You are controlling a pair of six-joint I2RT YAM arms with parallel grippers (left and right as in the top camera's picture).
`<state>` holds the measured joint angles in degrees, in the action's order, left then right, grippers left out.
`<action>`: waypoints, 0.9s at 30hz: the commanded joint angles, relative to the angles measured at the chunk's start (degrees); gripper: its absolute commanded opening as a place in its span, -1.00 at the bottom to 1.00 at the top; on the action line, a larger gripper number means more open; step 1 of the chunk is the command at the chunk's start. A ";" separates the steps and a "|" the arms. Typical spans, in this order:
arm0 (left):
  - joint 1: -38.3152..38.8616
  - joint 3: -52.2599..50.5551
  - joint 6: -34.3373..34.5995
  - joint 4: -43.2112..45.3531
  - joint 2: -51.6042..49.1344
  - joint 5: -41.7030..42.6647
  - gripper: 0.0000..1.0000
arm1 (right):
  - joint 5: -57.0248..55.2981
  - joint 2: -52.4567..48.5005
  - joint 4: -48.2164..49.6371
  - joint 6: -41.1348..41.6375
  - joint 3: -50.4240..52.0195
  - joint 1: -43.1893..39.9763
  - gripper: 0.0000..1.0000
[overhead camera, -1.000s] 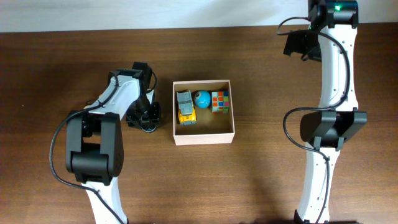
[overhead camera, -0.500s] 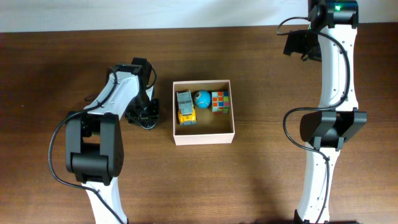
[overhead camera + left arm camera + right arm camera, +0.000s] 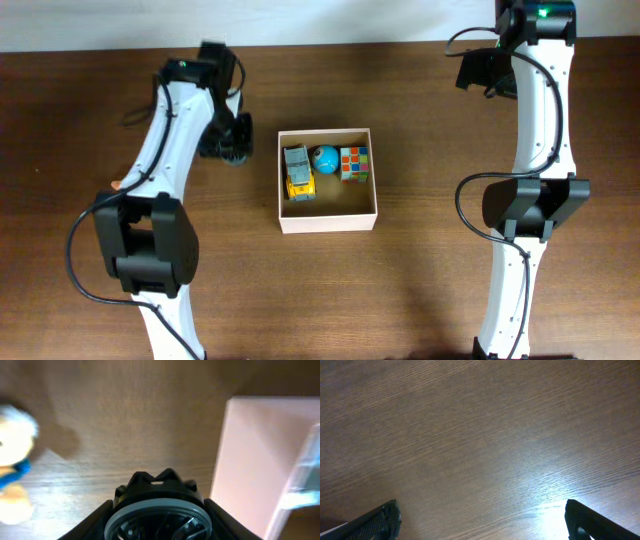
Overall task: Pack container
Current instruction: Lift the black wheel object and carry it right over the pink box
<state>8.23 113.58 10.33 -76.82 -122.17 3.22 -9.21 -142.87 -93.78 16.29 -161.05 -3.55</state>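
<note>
The container (image 3: 328,221), a white-walled square box with a tan inside, sits mid-table. Its white wall (image 3: 245,460) fills the right of the left wrist view. Inside lie a yellow-grey truck (image 3: 298,172), a blue ball (image 3: 325,157) and a colour cube (image 3: 354,163). My left gripper (image 3: 228,140) hangs left of the box's far corner. It is shut on a black round toy with a grey ring (image 3: 159,517), one jaw on each side. My right gripper (image 3: 480,72) is open at the far right over bare wood, its fingertips (image 3: 385,520) wide apart.
A blurred white, blue and orange toy (image 3: 12,460) lies on the table at the left of the left wrist view. In the overhead view my left arm mostly hides it. The table's back edge runs close behind both grippers.
My left gripper has risen and swung toward the back of the table, carrying the black round toy away from the spot beside the box's left wall. The right arm has not moved.
</note>
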 commanded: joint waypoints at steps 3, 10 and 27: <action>1.88 9.44 -0.11 -3.13 -0.28 0.81 -0.06 | -0.92 -0.87 0.15 0.33 -0.24 0.20 0.97; 8.13 15.58 -0.11 -4.48 -0.28 0.81 -0.05 | -0.92 -0.87 0.15 0.33 -0.24 0.20 0.98; 27.43 16.44 -0.11 -3.28 -0.74 -6.75 -0.03 | -0.92 -0.87 0.15 0.33 -0.24 0.20 0.97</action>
<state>34.02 128.53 10.31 -80.58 -122.17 -0.58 -9.21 -142.87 -93.78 16.27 -161.05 -3.55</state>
